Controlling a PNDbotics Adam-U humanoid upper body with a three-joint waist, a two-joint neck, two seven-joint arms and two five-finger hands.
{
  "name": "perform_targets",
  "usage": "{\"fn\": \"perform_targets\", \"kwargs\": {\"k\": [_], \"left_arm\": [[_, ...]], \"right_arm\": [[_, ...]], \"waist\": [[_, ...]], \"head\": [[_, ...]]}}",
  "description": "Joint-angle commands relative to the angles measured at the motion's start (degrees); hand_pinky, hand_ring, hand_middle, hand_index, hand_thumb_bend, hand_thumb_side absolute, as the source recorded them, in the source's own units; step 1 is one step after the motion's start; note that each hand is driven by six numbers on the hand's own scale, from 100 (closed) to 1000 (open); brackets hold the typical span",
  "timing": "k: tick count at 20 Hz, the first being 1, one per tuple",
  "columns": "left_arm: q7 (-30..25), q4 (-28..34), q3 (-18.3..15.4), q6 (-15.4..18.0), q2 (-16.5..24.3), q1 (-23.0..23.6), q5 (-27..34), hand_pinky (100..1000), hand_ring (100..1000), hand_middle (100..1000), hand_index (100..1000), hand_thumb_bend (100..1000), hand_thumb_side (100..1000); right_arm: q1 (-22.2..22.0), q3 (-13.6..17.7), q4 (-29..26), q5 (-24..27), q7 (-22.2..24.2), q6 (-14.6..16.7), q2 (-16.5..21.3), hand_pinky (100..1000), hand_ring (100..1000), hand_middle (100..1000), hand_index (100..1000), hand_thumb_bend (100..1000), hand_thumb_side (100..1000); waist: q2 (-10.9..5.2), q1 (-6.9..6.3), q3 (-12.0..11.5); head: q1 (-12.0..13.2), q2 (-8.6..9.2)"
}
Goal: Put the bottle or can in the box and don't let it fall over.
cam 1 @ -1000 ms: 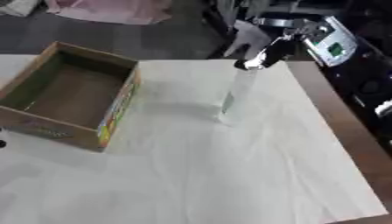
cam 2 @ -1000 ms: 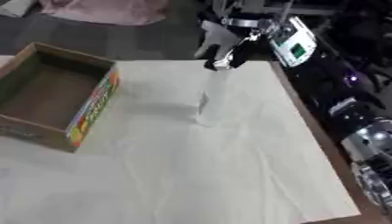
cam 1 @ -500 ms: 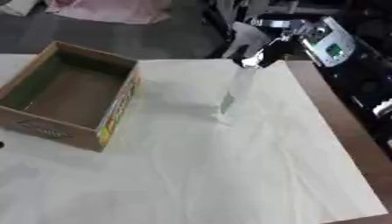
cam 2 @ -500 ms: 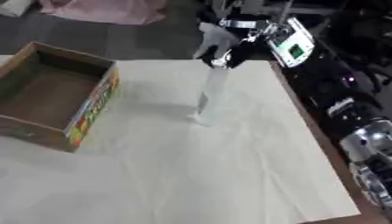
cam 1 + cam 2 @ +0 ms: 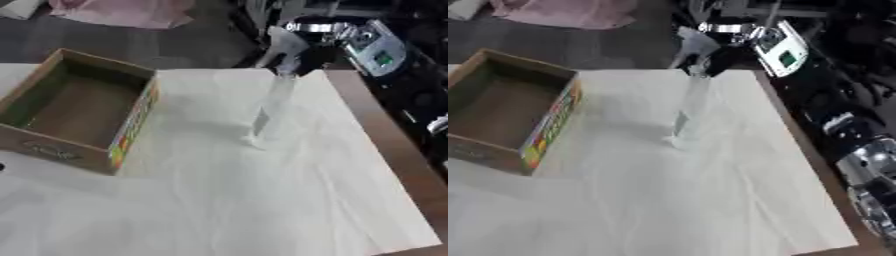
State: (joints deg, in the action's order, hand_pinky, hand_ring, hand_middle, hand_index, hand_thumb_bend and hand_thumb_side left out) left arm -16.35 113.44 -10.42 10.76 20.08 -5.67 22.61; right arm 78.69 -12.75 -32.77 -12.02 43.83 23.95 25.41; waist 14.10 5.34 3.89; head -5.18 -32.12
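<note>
Right hand [image 5: 284, 50], blurred, tops clear bottle [image 5: 269, 107].

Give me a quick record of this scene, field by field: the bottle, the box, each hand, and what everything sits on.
bottle: clear bottle, leaning, base on the cloth, right of the box
box: open cardboard box, empty, at the left
right hand: right hand at the bottle's top, grip unclear
left hand: not in view
surface: white cloth covering the table

No readable text anywhere.
The open brown cardboard box [image 5: 77, 116] carries a colourful printed stripe on its side, and the clear plastic bottle [image 5: 269, 109] has a pale label, but no letters can be read.
</note>
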Motion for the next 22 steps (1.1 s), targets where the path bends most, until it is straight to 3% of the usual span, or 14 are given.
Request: {"fn": "perform_targets", "kwargs": {"k": [1, 3, 6, 14, 22], "left_arm": [[0.01, 1.15, -0.04, -0.23, 0.58, -0.66, 0.12, 598, 663, 638, 886, 136, 788], [0.07, 1.15, -0.05, -0.27, 0.61, -0.68, 0.2, 598, 663, 637, 886, 136, 787], [0.16, 1.15, -0.08, -0.28, 0.68, -0.7, 0.35, 598, 662, 636, 886, 136, 786], [0.4, 1.15, -0.18, -0.27, 0.75, -0.6, 0.68, 598, 661, 633, 885, 135, 785], [0.58, 1.15, -0.24, -0.39, 0.74, -0.54, 1.03, 597, 654, 625, 884, 136, 782]], "right_arm": [[1.56, 0.39, -1.26, 0.47, 8.14, 7.94, 2.17, 100, 566, 305, 462, 237, 258], [1.54, 0.44, -1.25, 0.48, 8.14, 8.21, 2.29, 100, 498, 262, 423, 308, 269], [1.63, 1.04, -1.11, 0.71, 8.14, 8.07, 2.58, 100, 456, 241, 399, 334, 258], [1.92, 2.4, -1.11, 2.76, 8.14, 5.15, 3.07, 100, 463, 216, 363, 326, 213], [2.01, 2.48, -1.77, 4.74, 8.14, 2.16, 3.42, 100, 464, 186, 321, 316, 224]], "waist": [[-1.22, -0.23, 0.24], [-1.33, -0.2, 0.26], [-1.52, -0.18, 0.22], [-2.13, -0.25, -0.14], [-2.78, -0.24, -0.46]], "head": [[-0.3, 0.6], [-0.3, 0.58], [-0.3, 0.35], [-0.41, -0.81], [-0.58, -1.6]]}}
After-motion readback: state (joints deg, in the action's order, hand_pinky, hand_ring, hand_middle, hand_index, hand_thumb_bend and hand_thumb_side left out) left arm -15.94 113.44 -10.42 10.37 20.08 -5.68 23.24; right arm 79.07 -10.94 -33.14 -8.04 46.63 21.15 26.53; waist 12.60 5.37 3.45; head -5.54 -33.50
